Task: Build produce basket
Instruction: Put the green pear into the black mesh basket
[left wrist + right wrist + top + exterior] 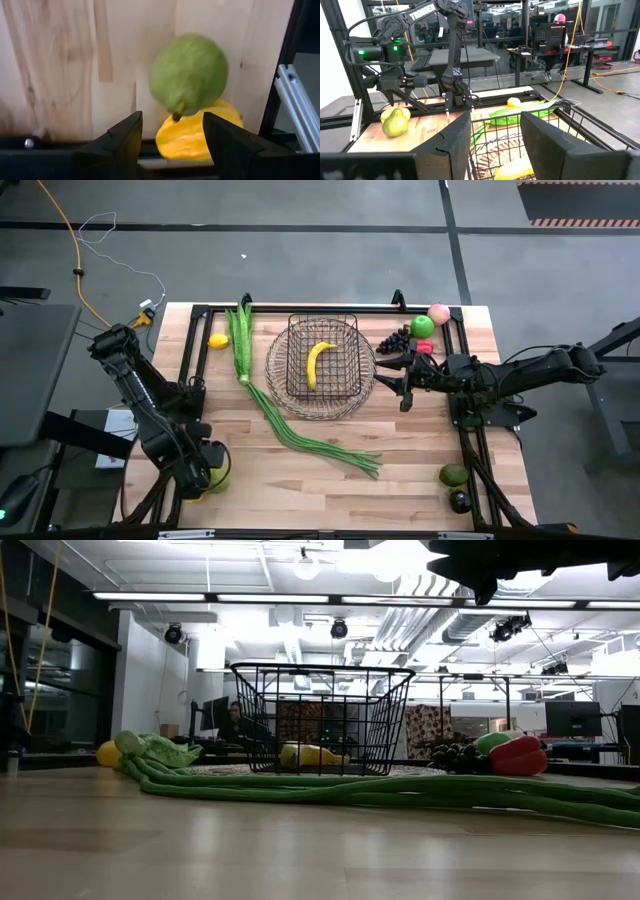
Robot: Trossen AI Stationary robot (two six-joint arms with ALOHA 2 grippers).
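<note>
**Left gripper over the pear, right gripper at the basket rim**

Your left gripper (172,145) hangs open above a green pear (189,73) at the near left corner of the worktop (330,480), likely lined up to pick it; the pear leans on a yellow fruit (195,136). Your right gripper (383,376) sits open and empty beside the basket (322,395). The basket, dark wire mesh with a flared rim, stands mid-worktop holding only a banana (318,361). Long beans (300,435) trail beside it; grapes (394,340) and apples (430,321) wait at the far right.
</note>
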